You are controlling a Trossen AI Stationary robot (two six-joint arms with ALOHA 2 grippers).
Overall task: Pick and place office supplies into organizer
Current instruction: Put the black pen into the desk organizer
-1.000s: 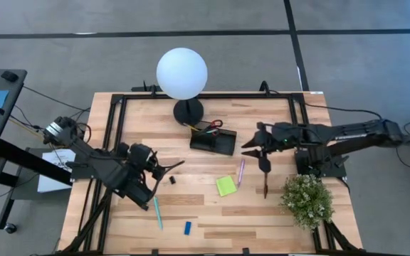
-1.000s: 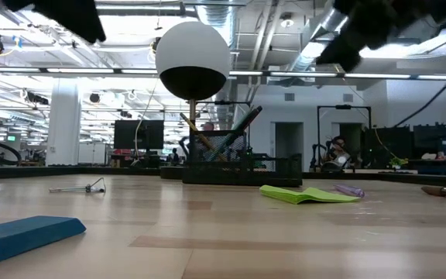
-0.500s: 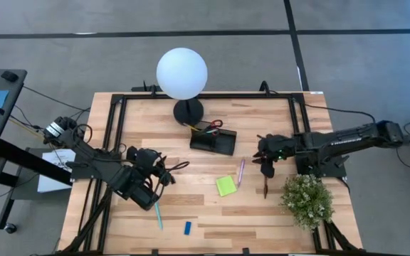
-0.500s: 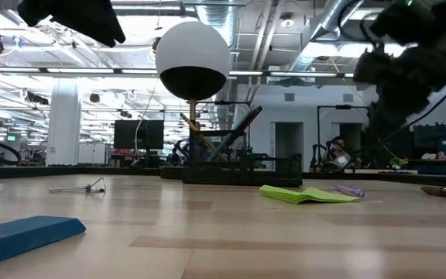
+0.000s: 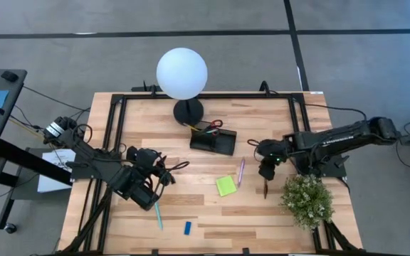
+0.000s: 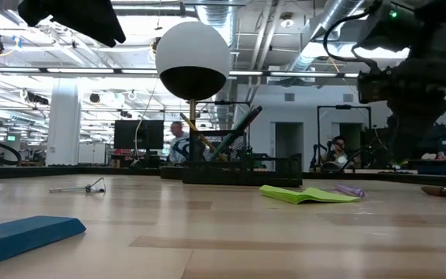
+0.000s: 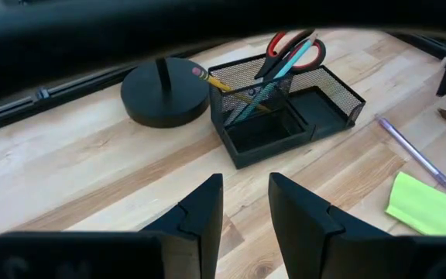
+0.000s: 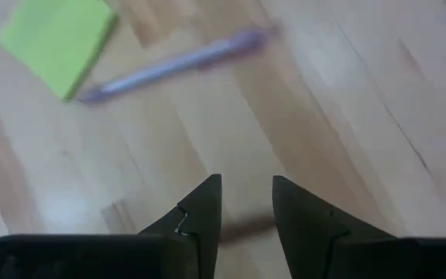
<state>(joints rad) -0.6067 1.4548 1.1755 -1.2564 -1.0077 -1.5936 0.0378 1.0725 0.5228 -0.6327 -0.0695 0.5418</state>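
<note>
Organizer (image 5: 213, 141) stood on the far middle of the table (image 5: 212, 213), just near of the lamp's round black base (image 5: 188, 110), with red-handled scissors (image 7: 291, 48) and a pencil already upright in its tall mesh compartment. My right gripper (image 5: 265, 170) hovered over the right part of the table, pointed down, its fingers parted by a narrow gap and holding nothing. Directly below it lay a dark brown pen (image 5: 265, 187) on the wood. To its left lay a purple pen (image 5: 240, 172), and left of that, close beside it, the lime-green sticky pad (image 5: 225, 185). My left gripper (image 5: 168, 174) hung over the left part of the table, aimed toward the organizer, its fingers likewise slightly apart and empty. Near of it lay a light-blue pen (image 5: 157, 212), and to the right of that, close to the near edge, a small blue eraser (image 5: 187, 227). A potted plant (image 5: 307, 200) sat at the near right corner. The white globe lamp (image 5: 182, 73) rose over the far edge.
</note>
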